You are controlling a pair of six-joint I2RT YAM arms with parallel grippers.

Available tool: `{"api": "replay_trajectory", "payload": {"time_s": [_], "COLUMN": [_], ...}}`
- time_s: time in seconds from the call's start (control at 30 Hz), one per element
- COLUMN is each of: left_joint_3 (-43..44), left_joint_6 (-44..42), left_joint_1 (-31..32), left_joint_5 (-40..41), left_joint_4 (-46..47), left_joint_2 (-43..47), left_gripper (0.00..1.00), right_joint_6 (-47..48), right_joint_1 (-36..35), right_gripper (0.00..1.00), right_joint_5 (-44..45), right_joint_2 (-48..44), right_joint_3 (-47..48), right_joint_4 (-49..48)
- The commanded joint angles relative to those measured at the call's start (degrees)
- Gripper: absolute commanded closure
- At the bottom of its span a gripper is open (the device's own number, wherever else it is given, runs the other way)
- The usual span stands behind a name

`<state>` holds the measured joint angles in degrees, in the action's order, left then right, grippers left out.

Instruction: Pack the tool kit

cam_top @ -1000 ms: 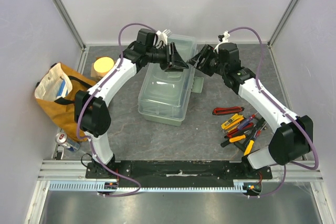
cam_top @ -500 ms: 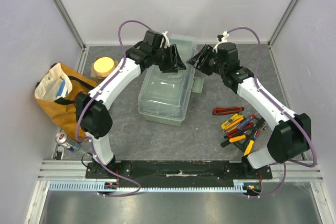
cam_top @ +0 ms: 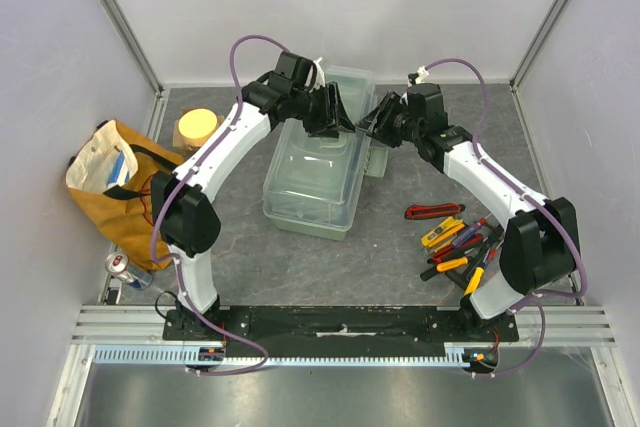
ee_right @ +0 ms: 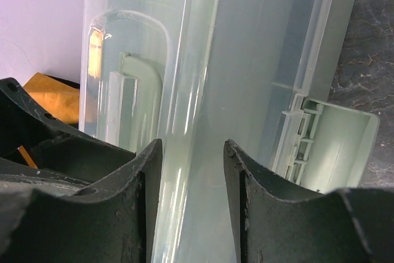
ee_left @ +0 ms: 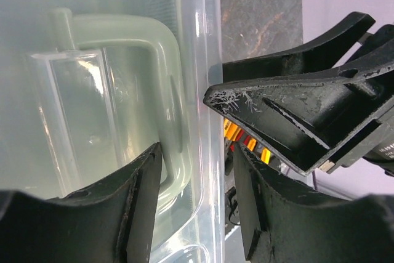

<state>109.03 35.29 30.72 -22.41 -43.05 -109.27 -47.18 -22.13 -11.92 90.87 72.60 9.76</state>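
The pale green toolbox stands mid-table with its translucent lid down; the green handle shows through it. Both grippers meet at its far right edge. My left gripper is open, one finger over the lid and one outside the rim. Facing it, my right gripper is open astride the same lid edge; I cannot tell whether its pads touch. The side latch hangs open. Hand tools with red, yellow, blue and black handles lie at the right.
A yellow-orange cloth bag sits at the left edge, a yellow roll behind it and a small can in front. A red-and-black tool lies apart from the pile. The enclosure's walls stand close behind the toolbox.
The right gripper has moved down at the toolbox's right edge and its jaws have narrowed. The left gripper has shifted slightly along the lid's far end.
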Motion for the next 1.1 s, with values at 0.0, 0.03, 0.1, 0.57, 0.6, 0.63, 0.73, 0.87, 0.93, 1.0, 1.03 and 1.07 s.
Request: {"api": "replay_trajectory", "payload": {"time_s": [0.0, 0.03, 0.1, 0.57, 0.6, 0.63, 0.73, 0.87, 0.93, 1.0, 1.03, 1.07], "left_joint_3": [-0.22, -0.49, -0.75, -4.79, -4.88, -4.80, -4.53, -3.66, -3.04, -2.86, -2.95, -3.04], "left_joint_6": [0.48, 1.18, 2.76, 8.31, 7.96, 7.52, 4.97, 1.37, -0.21, -1.01, -1.27, -1.45], "left_joint_1": [1.45, 1.45, 1.27, -1.54, -1.80, -2.06, -2.68, -4.00, -4.53, -5.05, -5.23, -5.32], "left_joint_5": [-17.37, -19.31, -22.13, -29.27, -28.66, -27.69, -23.92, -21.18, -20.39, -20.30, -20.13, -20.21], "left_joint_4": [0.93, 2.25, 4.98, 15.27, 14.75, 13.79, 11.42, 7.64, 6.14, 5.17, 4.91, 4.82], "left_joint_2": [-2.52, -2.52, -2.52, 0.29, 0.29, 0.46, 1.25, 1.87, 2.13, 2.48, 2.57, 3.01], "left_gripper": [0.45, 0.45, 0.46, 0.61, 0.64, 0.66, 0.71, 0.85, 0.94, 0.98, 0.98, 0.98], "right_joint_6": [-1.51, -1.69, -1.86, -2.57, -2.57, -2.57, -2.48, -2.30, -2.30, -2.30, -2.39, -2.39], "right_joint_1": [-0.81, -0.90, -1.07, -1.34, -1.25, -1.34, -1.34, -1.25, -1.25, -1.34, -1.34, -1.25], "right_gripper": [0.51, 0.52, 0.52, 0.53, 0.53, 0.53, 0.53, 0.53, 0.53, 0.53, 0.53, 0.53], "right_joint_5": [-2.58, -2.67, -2.84, -3.11, -3.02, -3.02, -2.93, -2.84, -2.67, -2.40, -2.32, -2.14], "right_joint_2": [2.73, 2.91, 3.26, 4.05, 4.14, 4.14, 4.23, 3.96, 4.05, 3.96, 3.96, 3.88], "right_joint_3": [-0.09, -0.09, -0.18, -0.53, -0.44, -0.44, -0.44, -0.18, -0.09, 0.00, 0.17, 0.09], "right_joint_4": [-2.20, -2.20, -2.55, -3.34, -3.34, -3.43, -3.34, -3.34, -3.43, -3.26, -3.26, -3.17]}}
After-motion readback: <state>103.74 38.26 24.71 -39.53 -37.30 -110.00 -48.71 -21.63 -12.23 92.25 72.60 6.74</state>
